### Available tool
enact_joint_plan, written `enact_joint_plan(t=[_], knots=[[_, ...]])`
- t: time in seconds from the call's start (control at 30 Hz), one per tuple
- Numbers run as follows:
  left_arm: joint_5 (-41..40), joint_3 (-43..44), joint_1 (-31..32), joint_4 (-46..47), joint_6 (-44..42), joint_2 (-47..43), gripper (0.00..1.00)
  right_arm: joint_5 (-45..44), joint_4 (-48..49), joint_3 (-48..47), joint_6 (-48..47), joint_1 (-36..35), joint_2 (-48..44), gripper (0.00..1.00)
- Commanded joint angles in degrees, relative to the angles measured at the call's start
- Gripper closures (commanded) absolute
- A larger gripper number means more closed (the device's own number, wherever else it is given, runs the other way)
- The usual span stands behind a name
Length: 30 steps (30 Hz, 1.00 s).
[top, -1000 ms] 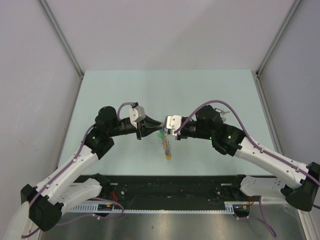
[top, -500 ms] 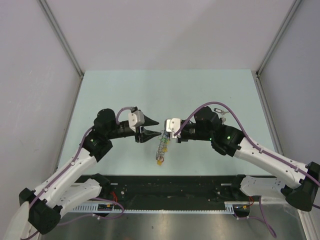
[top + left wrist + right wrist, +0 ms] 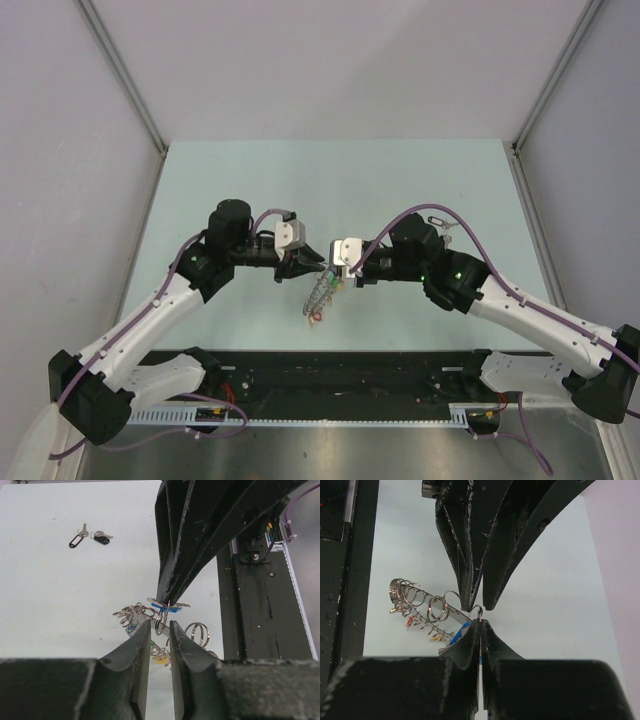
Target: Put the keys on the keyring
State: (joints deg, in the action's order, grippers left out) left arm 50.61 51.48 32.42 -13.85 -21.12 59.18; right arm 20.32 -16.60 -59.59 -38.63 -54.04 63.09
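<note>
left claw [image 3: 160,626] facing right claw [image 3: 480,623], keyring [image 3: 320,293] between

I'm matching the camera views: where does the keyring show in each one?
Top: keyring just below centre, under where the left gripper and right gripper meet.
Left wrist: centre.
Right wrist: left of centre.
Shared landmark: the two grippers' meeting tips.

the keyring [image 3: 320,295] swung left as the left pincer [image 3: 319,266] advanced.
</note>
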Motion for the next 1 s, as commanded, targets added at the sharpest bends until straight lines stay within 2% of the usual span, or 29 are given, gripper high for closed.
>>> enact_joint_plan(t=[0.0,0.43,0.67,0.83,0.97], knots=[[4.0,2.3,-0.3,-1.7,-2.5,0.8,0.76,1.1,2.4,-1.8,-0.7,-0.2,-2.0,1.00],[5.6,2.0,-0.1,0.1,-0.2,2.4,0.84,0.6,1.7,-2.4,-0.9,-0.9,-1.2,1.00],[5.4,1.7,0.3,0.1,0.4,2.9,1.00,0.0,1.7,-2.5,-0.8,-1.2,-1.2,1.00],[-0.7,-0.1,0.3,3.7,4.8,0.1,1.00,-3.9,0.8,-2.5,0.2,-0.8,-2.7,1.00],[-8.3,-3.8,-0.3,12.8,11.1,-4.4,1.00,-5.6,0.8,-0.4,1.8,0.6,-4.8,1.00]])
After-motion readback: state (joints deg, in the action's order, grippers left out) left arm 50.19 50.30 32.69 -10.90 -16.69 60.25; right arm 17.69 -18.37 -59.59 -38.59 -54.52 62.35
